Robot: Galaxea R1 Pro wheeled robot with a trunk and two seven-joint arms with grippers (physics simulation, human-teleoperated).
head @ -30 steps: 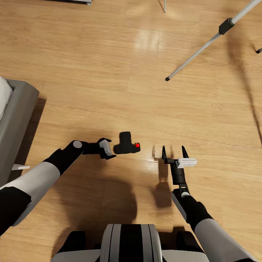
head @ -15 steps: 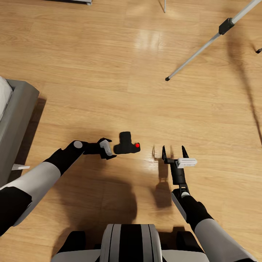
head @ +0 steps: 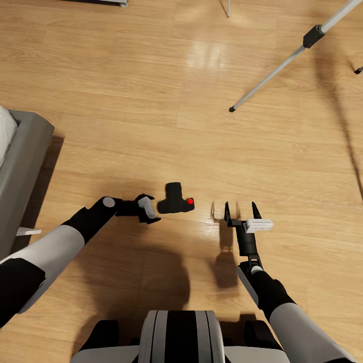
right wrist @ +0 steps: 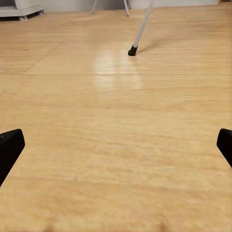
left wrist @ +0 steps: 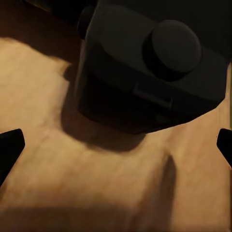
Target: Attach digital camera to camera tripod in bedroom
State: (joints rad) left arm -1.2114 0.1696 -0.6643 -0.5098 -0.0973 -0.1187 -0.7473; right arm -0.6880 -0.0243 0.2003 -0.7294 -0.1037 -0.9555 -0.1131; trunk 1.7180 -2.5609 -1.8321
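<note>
While the camera (head: 175, 198) lies where it lay a second ago, on the wooden floor (head: 151, 101) just below the middle of the head view, the left gripper (head: 153, 208) has crept a little lower in the frame and turned slightly, its tip now sitting just beside the camera's left end. The shift is small; the head view itself has not moved, and the right arm looks unchanged. I read this as the last lining-up before a grasp: the camera is not yet held, so the task is at its early stage, with the pickup and the carry to the tripod (head: 282, 65) in the upper right of the frame both to come.

In the left wrist view the camera (left wrist: 145, 72) fills the upper part of the picture, close ahead, with the two dark fingers (left wrist: 9, 147) spread wide at the side edges and nothing between them but floor. The left arm reaches forward and inward from the lower left of the head view, bent at the elbow and low over the floor.

The right gripper (head: 242, 210) hangs right of centre, pointing ahead, fingers (right wrist: 10, 145) apart and empty, well apart from the camera. One tripod leg's foot (right wrist: 132, 50) shows far ahead of it.
</note>
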